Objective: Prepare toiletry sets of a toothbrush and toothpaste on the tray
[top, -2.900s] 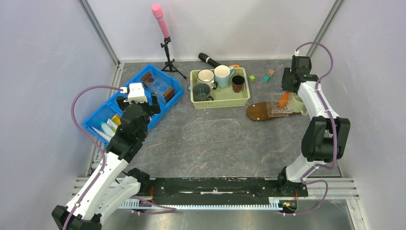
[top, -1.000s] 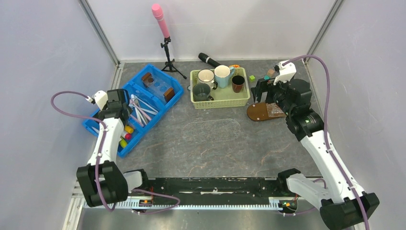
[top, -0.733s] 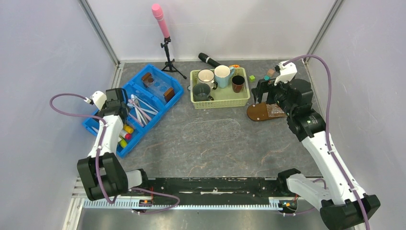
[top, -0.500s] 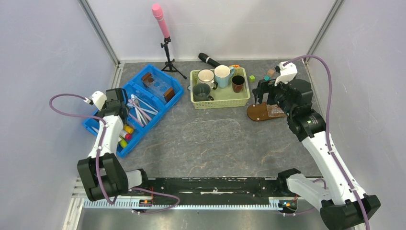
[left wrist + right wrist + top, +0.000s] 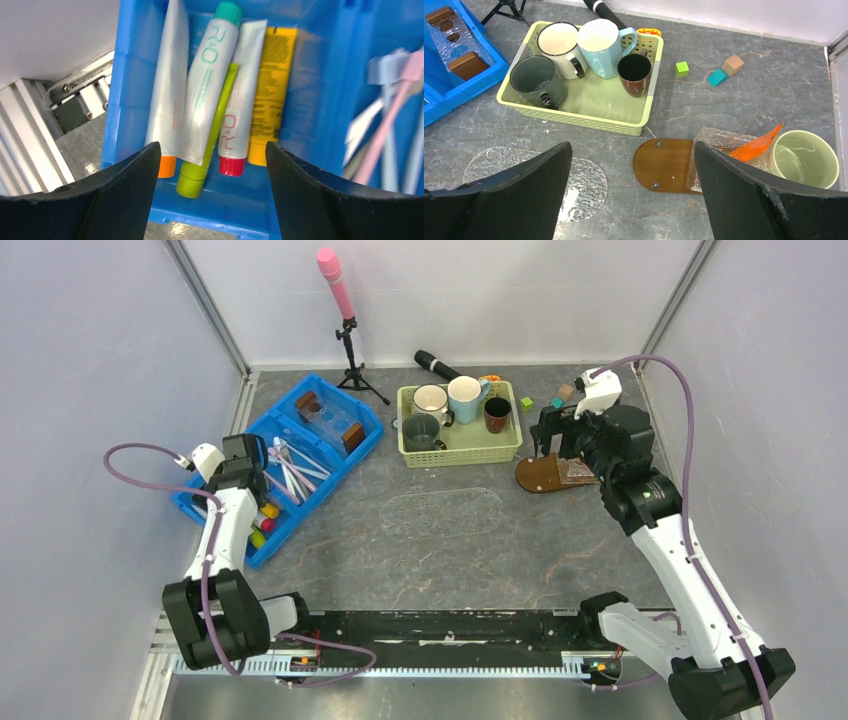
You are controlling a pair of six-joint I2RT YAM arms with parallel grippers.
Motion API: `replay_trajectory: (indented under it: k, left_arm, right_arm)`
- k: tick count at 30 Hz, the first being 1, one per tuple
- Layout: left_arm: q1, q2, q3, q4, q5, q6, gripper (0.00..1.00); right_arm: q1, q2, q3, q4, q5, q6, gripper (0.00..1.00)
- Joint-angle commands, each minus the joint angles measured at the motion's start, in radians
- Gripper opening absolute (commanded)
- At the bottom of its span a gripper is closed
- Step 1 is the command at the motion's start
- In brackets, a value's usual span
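Several toothpaste tubes [image 5: 220, 90] lie side by side in the near compartment of the blue bin [image 5: 222, 478], with orange, lime, red and yellow caps. My left gripper [image 5: 210, 150] hangs open just above their cap ends, with nothing between its fingers. Pale toothbrushes [image 5: 395, 115] lie in the compartment beside them. The brown oval tray [image 5: 664, 165] lies at the right; a clear textured sheet [image 5: 719, 145] covers its right end, and on that sheet lies an orange toothpaste tube [image 5: 756, 145]. My right gripper [image 5: 631, 147] hovers open high above the tray's left end.
A pale green basket [image 5: 460, 445] holding several mugs stands at the back centre. A light green cup [image 5: 805, 159] sits right of the tray. A clear glassy oval plate [image 5: 442, 512] lies mid-table. Small coloured blocks [image 5: 716, 75], a black microphone [image 5: 435, 364] and a pink one on a tripod [image 5: 345, 335] stand at the back.
My left gripper has shifted a little toward the near end of the blue bin and its jaws have narrowed slightly. The right arm has risen and its gripper has opened wider.
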State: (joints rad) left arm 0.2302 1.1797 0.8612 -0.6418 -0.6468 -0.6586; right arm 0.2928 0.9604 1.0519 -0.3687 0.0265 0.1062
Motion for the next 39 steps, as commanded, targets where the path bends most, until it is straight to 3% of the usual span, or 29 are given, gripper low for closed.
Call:
replay_trajectory:
  k: [1, 6, 12, 20, 31, 39]
  left_arm:
    - [0.021, 0.046, -0.021, -0.024, -0.032, -0.044, 0.82]
    - [0.048, 0.06, -0.033, -0.013, -0.054, -0.044, 0.82]
    - [0.137, 0.135, -0.045, 0.01, 0.079, -0.075, 0.85]
    - [0.161, 0.182, -0.046, 0.053, 0.21, -0.053, 0.8]
    - [0.159, 0.147, -0.048, 0.09, 0.255, -0.011, 0.54]
    - [0.158, 0.11, -0.044, 0.071, 0.253, -0.002, 0.29]
  right_arm:
    - [0.003, -0.026, 0.024, 0.017, 0.024, -0.031, 0.98]
    - [0.003, -0.022, 0.013, 0.021, 0.026, -0.031, 0.98]
    - [0.003, -0.016, 0.011, 0.022, 0.024, -0.032, 0.98]
    - [0.003, -0.014, 0.003, 0.024, 0.034, -0.035, 0.98]
    - [0.003, -0.012, -0.003, 0.026, 0.044, -0.036, 0.98]
    - [0.003, -0.016, -0.002, 0.026, 0.044, -0.035, 0.98]
